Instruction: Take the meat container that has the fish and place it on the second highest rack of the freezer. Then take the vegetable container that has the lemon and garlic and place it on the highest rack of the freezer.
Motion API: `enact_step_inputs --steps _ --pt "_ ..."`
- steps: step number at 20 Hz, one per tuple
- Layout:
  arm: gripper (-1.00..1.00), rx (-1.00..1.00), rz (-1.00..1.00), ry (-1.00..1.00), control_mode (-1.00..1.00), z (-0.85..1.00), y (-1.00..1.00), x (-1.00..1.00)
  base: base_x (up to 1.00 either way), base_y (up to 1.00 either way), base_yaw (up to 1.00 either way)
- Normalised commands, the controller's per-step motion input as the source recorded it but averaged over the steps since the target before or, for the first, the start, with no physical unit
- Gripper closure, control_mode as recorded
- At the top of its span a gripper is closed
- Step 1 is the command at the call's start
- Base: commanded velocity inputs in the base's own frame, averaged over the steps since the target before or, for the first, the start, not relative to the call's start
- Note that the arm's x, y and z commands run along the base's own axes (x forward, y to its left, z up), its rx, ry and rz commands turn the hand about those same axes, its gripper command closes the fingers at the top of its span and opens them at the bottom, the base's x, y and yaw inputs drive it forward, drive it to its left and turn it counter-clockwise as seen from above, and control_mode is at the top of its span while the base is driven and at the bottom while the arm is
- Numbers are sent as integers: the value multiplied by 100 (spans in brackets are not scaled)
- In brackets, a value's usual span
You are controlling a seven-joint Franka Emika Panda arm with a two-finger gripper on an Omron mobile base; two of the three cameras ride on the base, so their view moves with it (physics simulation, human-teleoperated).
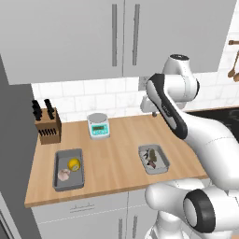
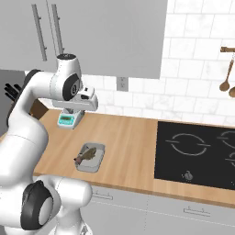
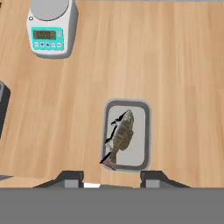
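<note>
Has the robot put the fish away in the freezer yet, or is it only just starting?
Only just starting. Nothing is put away: the fish lies in its grey tray on the counter, and the lemon and garlic sit in their tray too. The gripper hangs above the fish tray, open and holding nothing. Both trips to the freezer are left.

From the base views I can't make out the gripper: my own arm (image 1: 175,114) covers it on the left, and the hand's body hides the fingers on the right. In the hand view only the two fingertips (image 3: 72,178) show at 6 o'clock, and the second tray (image 3: 2,107) is cut off at 9 o'clock. The freezer (image 1: 14,154) is probably the grey slab clipped at the left base view's 9 o'clock edge.
</note>
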Motion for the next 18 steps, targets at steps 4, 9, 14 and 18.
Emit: enact_step_inputs --steps 4,9,14,18 --pt "-100 3 -1 2 -100 -5 -2 -10 0 0 0" --pt "-100 0 0 0 -100 -3 0 -27 0 0 0" --pt "-100 1 -3 2 -100 -18 0 -57 0 0 0" --pt "-100 1 -6 12 -100 -18 -2 -13 0 0 0"
